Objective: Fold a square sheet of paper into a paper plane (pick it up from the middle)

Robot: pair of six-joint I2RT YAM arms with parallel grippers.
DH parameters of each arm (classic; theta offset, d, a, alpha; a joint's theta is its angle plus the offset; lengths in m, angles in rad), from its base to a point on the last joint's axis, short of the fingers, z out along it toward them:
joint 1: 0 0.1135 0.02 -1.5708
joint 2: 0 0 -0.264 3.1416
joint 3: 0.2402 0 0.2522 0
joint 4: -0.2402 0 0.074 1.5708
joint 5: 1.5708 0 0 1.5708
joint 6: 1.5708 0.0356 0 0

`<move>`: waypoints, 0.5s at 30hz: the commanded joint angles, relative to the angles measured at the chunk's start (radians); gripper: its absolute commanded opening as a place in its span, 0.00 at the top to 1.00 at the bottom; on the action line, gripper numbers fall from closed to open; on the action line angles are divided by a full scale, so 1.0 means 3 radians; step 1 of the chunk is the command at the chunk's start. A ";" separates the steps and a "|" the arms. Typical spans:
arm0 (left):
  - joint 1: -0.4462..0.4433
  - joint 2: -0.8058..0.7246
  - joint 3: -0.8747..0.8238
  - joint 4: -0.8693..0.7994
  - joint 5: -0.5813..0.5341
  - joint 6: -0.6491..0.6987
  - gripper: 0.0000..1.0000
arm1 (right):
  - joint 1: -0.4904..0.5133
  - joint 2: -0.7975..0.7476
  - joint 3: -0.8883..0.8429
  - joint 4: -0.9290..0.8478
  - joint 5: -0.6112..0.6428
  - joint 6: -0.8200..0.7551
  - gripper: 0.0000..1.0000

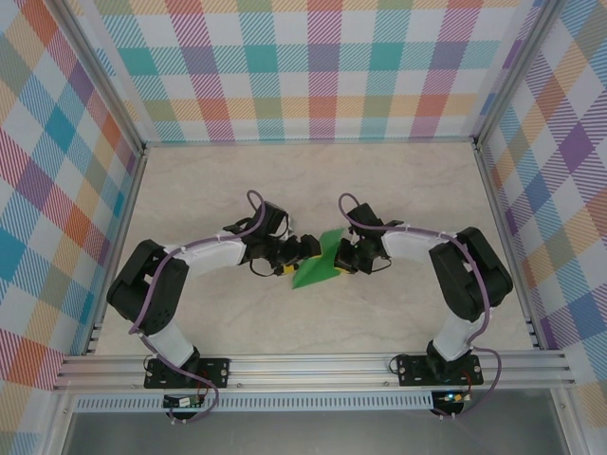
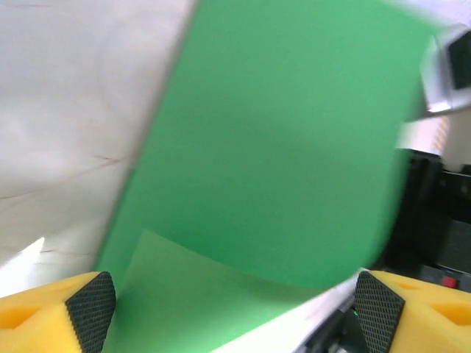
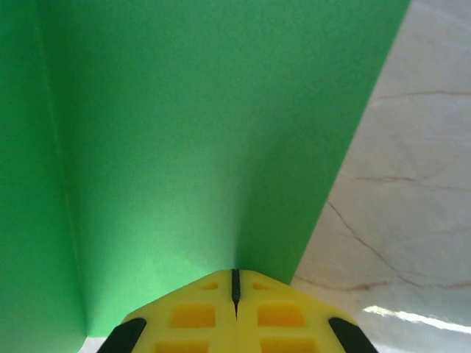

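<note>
Right tool (image 3: 235, 283) pressed together, pinching the square sheet of paper (image 3: 184, 132). I see left tool (image 2: 235, 298) spread, green sheet between its fingers, desk (image 2: 66, 110) beyond.

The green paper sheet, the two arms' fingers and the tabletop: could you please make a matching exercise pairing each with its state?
1 left arm's fingers
2 right arm's fingers
3 thin bright green paper sheet
4 pale marbled tabletop

A shut on the sheet
B beneath everything
C wide open
D bent, between the arms

Pairs: 1-C, 2-A, 3-D, 4-B
</note>
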 commanded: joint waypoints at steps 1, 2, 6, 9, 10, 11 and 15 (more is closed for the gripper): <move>-0.0056 -0.0104 -0.0090 0.0466 0.0436 0.0001 0.12 | -0.0066 -0.0389 -0.0097 -0.0062 0.0054 0.0026 0.95; -0.0074 -0.0087 -0.0086 0.0507 0.0500 0.0013 0.12 | -0.0099 -0.0506 -0.0140 -0.0066 0.0077 0.0051 0.94; -0.0151 -0.0010 -0.0044 0.0545 0.0634 0.0062 0.12 | -0.0215 -0.0905 -0.0261 -0.0291 0.0381 0.0149 0.87; -0.0167 0.0014 0.0027 0.0386 0.0529 0.0146 0.12 | -0.0276 -0.1190 -0.0323 -0.0487 0.0666 0.0173 0.83; -0.0170 0.0020 0.0048 0.0312 0.0459 0.0173 0.13 | -0.0285 -0.1257 -0.0332 -0.0507 0.0687 0.0173 0.83; -0.0167 0.0032 0.0074 0.0220 0.0363 0.0203 0.14 | -0.0290 -0.1315 -0.0332 -0.0510 0.0683 0.0155 0.82; -0.0167 0.0170 0.0140 0.0041 0.0075 0.0226 0.27 | -0.0285 -0.1313 -0.0284 -0.0368 0.0382 0.0053 0.83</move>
